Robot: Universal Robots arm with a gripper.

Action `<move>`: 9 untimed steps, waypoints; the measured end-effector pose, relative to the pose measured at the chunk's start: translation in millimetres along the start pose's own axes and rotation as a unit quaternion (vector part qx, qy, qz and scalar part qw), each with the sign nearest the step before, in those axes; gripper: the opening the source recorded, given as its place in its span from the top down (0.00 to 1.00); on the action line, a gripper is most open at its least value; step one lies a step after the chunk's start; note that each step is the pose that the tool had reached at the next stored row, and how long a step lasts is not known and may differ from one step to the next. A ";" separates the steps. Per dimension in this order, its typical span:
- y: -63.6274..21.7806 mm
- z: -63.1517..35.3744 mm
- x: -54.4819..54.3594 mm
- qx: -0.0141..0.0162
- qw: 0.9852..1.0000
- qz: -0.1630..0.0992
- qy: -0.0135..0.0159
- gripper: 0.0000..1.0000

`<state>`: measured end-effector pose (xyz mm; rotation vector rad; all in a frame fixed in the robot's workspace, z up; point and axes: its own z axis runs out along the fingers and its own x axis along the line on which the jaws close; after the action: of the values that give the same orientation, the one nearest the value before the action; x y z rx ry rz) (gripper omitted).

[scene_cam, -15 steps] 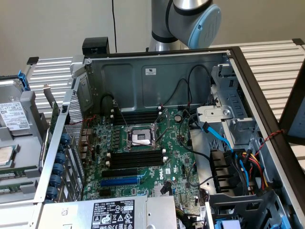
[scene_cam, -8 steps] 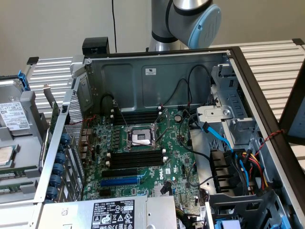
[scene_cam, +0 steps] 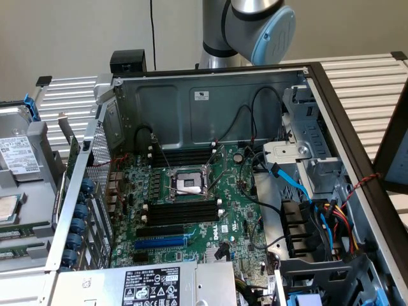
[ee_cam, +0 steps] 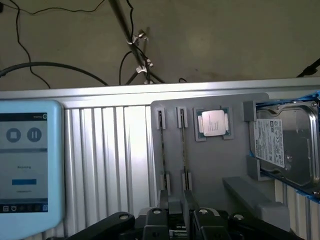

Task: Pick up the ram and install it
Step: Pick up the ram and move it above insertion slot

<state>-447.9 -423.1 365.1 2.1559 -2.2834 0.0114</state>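
The biggest thing is the open computer case (scene_cam: 210,95), made of grey sheet metal. It lies on a table (ee_cam: 105,150) of ribbed, shiny aluminium. On the floor of the case is the green motherboard (scene_cam: 239,191), with long black memory slots (scene_cam: 182,210) that have white clips at their ends.

On the table there is also a matte grey plastic holder (ee_cam: 215,170). Just beside it lies a hard drive (ee_cam: 285,145) with a white label. A flat square processor (ee_cam: 214,122) with a silver lid sits in a pocket of the holder.

The ram (ee_cam: 183,150) is not yet picked up. It stands on its thin edge in a narrow groove of the holder, near the processor, so it looks like a thin dark line.

The pincer (ee_cam: 176,210) hangs above the near end of this groove. Its black fingers (ee_cam: 164,202) are apart and nothing is between them.

I think the step in hand is the approach for the grasp. To do it well, one finger should pass on each flat face of the stick and come down straight. The board is thin and stiff, so a tilted grip could make it jam in the groove.
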 end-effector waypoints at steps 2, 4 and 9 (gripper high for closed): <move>0.0 3.6 0.0 0.000 1.000 0.000 0.000 0.74; 0.1 7.2 -0.1 0.000 1.000 0.000 0.000 0.74; 0.2 16.5 -0.2 0.000 1.000 0.000 0.000 0.74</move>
<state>-448.0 -423.0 348.6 2.1558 -2.2835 0.0114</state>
